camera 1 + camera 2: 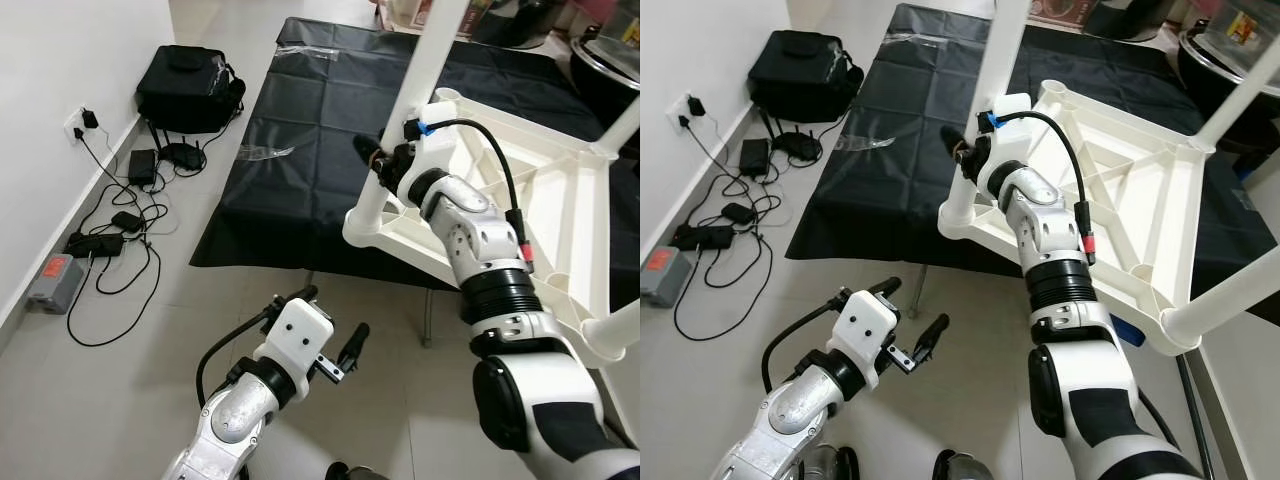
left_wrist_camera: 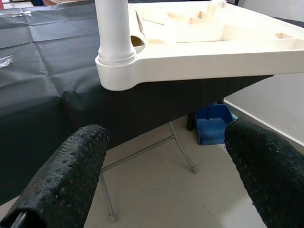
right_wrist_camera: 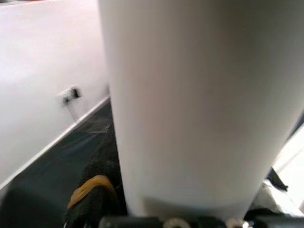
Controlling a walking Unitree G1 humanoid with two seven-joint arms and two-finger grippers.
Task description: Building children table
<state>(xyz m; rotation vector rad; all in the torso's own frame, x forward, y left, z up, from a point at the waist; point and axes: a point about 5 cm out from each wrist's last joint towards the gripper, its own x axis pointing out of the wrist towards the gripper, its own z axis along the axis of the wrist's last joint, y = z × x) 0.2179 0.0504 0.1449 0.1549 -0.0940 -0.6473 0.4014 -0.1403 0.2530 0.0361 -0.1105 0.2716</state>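
A white children's table (image 1: 560, 200) lies upside down on a black cloth (image 1: 300, 150). A white leg (image 1: 425, 60) stands upright in its near-left corner socket (image 2: 118, 71). My right gripper (image 1: 385, 160) is shut on this leg just above the socket. In the right wrist view the leg (image 3: 190, 95) sits close between the fingers (image 3: 95, 190). Two more legs (image 1: 615, 335) stand in the right-hand corners. My left gripper (image 1: 328, 318) hangs open in the air near the cloth's edge, in front of and below that corner. Its fingertips (image 2: 61, 180) hold nothing.
A black bag (image 1: 190, 85), chargers and tangled cables (image 1: 120, 230) lie on the floor along the left wall. The cloth covers a folding stand with thin metal legs (image 2: 183, 152). A blue bin (image 2: 213, 129) sits beneath it. Pale floor tiles (image 1: 130, 400) lie before me.
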